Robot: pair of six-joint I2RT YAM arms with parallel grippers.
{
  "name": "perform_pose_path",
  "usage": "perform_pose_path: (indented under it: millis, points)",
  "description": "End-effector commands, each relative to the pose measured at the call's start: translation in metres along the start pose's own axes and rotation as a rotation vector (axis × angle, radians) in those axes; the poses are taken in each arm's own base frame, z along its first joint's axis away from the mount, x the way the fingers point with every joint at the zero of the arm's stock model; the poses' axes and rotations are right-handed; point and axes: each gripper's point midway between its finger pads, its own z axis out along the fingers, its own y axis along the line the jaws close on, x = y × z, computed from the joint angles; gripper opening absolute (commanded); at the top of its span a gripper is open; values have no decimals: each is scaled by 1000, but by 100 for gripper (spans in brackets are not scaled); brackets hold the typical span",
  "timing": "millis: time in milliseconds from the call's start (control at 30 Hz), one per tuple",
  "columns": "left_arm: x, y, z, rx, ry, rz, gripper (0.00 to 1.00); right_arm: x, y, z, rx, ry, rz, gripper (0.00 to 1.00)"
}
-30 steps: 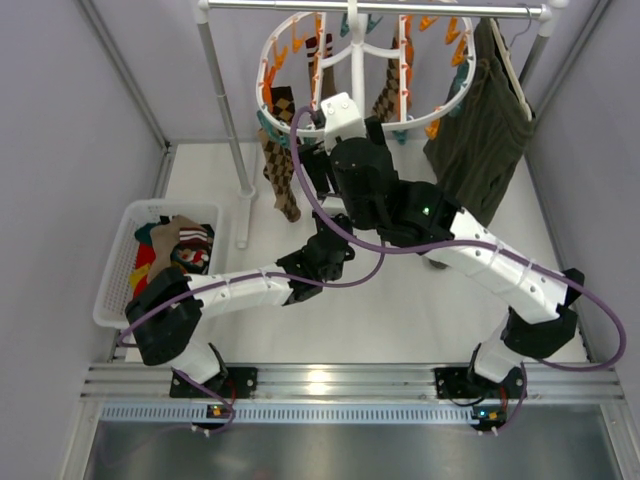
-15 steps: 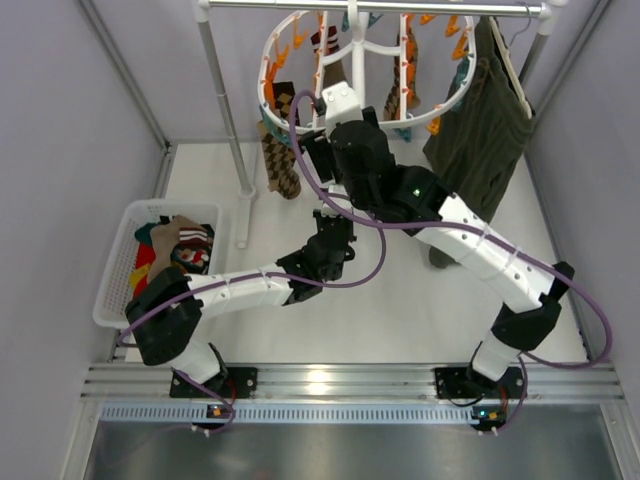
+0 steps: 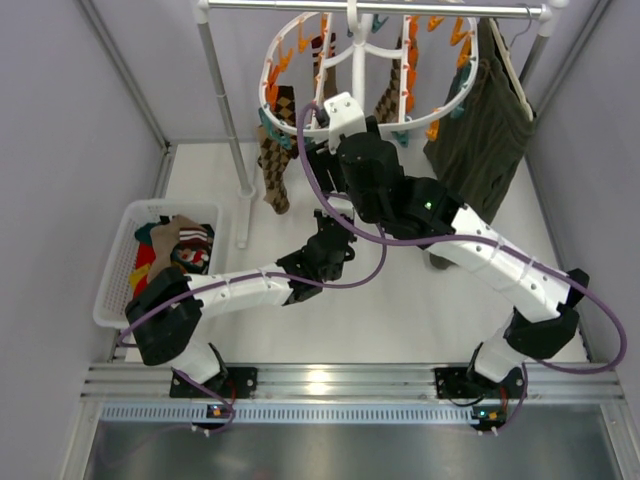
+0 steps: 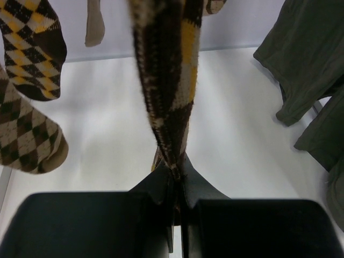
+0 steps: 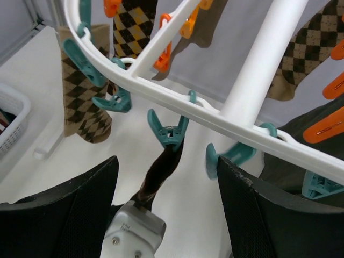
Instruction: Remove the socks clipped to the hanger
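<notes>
The task is judged to be partly done. A pile of socks is seen in the basket at the table's left edge, so some have been taken off. Several more are clipped to the hanger, which is hung from the rail over the far edge, beside an olive garment.

One dark argyle sock is being worked on. Its lower end is pinched tight in the left claw, which is closed on it. Its top is held by a teal clip on the hanger's near rim. The right claw is spread wide, one finger on each side of that clip and apart from it. Nothing is held by it. Squeezing the clip is judged to be the step in hand, and the other clipped socks are left to be done after it.

In the top view the left claw is hidden under the right arm, and a small part of the hanger's near rim is covered too, so the remaining socks cannot be counted. The held sock's top is cut off in the left wrist view. How deeply it is bitten by the clip cannot be made out.
</notes>
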Motion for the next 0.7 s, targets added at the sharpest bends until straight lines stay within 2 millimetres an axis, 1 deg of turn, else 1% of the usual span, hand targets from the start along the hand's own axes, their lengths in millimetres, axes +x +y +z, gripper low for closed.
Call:
perform_pose_path:
  millis: [0,33,67,200,233,267,333,367,400,533,567,667]
  points:
    - [-19,-6,0,27,-44,-49,0,-23,-3,-24,-33,-74,68,71]
    - [-17,-7,-1,30,-41,-43,0,-25,-2,-28,-34,-85,72,71]
    - [-17,-6,0,28,-41,-42,0,-24,0,-30,-41,-86,70,71]
    - [-17,-4,0,19,-41,-39,0,-33,6,-33,-76,-118,68,70]
    - [-19,-4,-1,21,-44,-41,0,-32,11,-30,-84,-115,53,70]
    - [-19,-3,-1,19,-45,-42,0,-39,7,-30,-70,-123,48,70]
    - [-22,-3,-3,25,-49,-45,0,-34,11,-23,-58,-97,17,70]
    - [-23,-3,-3,26,-50,-46,0,-40,11,-24,-61,-104,23,70]
    - [-23,-2,-3,26,-50,-45,0,-40,12,-23,-63,-100,23,70]
    - [-23,-2,-3,26,-51,-40,0,-36,14,-16,-67,-87,24,70]
    - [-26,-3,-3,28,-55,-41,0,-32,16,-12,-79,-79,25,70]
    - [-31,-3,-4,30,-63,-44,0,-24,10,3,-66,-56,18,69]
